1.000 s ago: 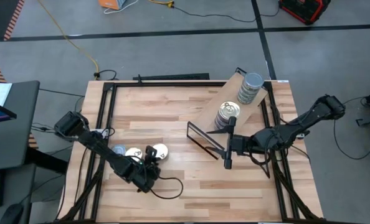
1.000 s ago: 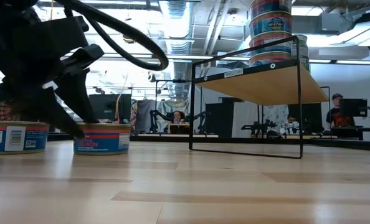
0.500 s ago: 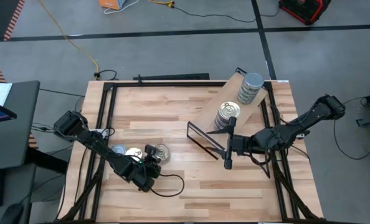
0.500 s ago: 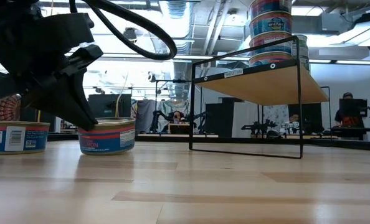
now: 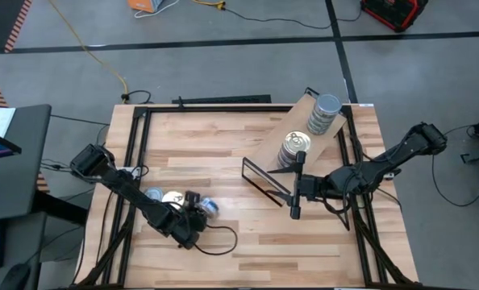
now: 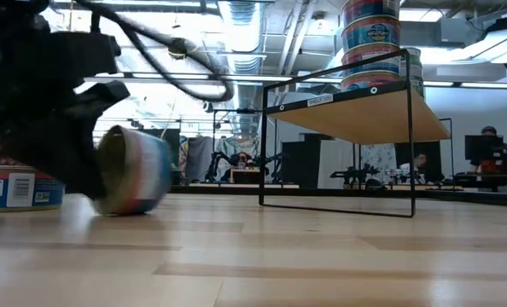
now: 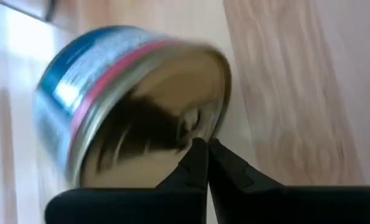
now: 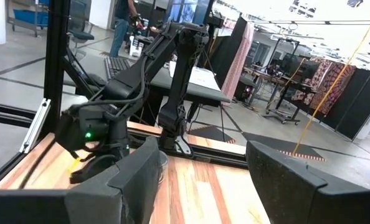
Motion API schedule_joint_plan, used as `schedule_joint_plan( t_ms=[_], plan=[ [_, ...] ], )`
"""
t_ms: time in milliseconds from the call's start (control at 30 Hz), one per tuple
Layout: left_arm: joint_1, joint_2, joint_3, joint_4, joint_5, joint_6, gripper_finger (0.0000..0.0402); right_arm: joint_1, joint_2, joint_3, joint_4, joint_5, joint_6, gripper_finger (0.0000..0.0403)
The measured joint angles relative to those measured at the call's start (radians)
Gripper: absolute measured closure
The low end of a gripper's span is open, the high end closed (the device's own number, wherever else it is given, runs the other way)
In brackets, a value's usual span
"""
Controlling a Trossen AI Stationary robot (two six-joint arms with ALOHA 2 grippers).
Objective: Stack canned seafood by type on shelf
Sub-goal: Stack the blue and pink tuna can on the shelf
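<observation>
A tin (image 5: 210,208) with a pale gold lid and a blue-and-red side stands tipped up on its edge on the tabletop; it also shows in the low view (image 6: 134,170). My left gripper (image 5: 193,201) is shut right beside its lid (image 7: 202,149). Two more tins lie flat to its left, one gold-lidded (image 5: 172,198) and one blue-lidded (image 5: 153,194). The shelf (image 5: 302,121) carries a gold-lidded stack (image 5: 294,149) and a blue-lidded stack (image 5: 324,113). My right gripper (image 5: 294,192) hangs open at the shelf's near corner. My left gripper meets the tin's gold lid (image 7: 172,118) near its rim with its shut fingertips (image 7: 197,158). The fingers come low from the table's left. The tin is tilted up, its lid facing the gripper and its lower rim (image 6: 121,209) on the tabletop.
The shelf's thin black frame (image 6: 262,145) stands right of the tipped tin, with open tabletop (image 5: 223,153) between them. A loose black cable (image 5: 219,242) loops near the left arm. Black rails (image 5: 135,153) line the table's sides. People and equipment show in the room beyond.
The gold-lidded tin lay flat a second ago; it slid a little toward the right and near edges, then tipped up onto its edge, lid turned toward my left gripper. The left gripper's fingertips went from the tin's top down to low on its tipped lid, near the rim.
</observation>
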Motion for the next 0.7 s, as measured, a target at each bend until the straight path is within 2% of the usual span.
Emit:
schedule_joint_plan(
  t_ms=[167,333,467,567,700],
  plan=[
    [-0.004,-0.041,0.026,-0.022,0.020,0.010,0.0401,0.000,0.000,0.000,0.000,0.000,0.007,0.0132],
    [-0.004,-0.127,0.097,-0.090,0.149,-0.003,0.0401,0.000,0.000,0.000,0.000,0.000,0.007,0.0132],
    [0.017,-0.186,0.140,-0.094,0.072,-0.130,0.0393,0.000,0.000,0.000,0.000,0.000,0.007,0.0132],
    [0.072,-0.203,0.140,-0.083,0.097,-0.156,0.0357,0.000,0.000,0.000,0.000,0.000,0.015,0.0132],
    [0.148,-0.195,0.140,0.028,0.198,-0.125,0.0271,0.002,0.000,0.000,-0.004,-0.027,0.041,0.0132]
  ],
)
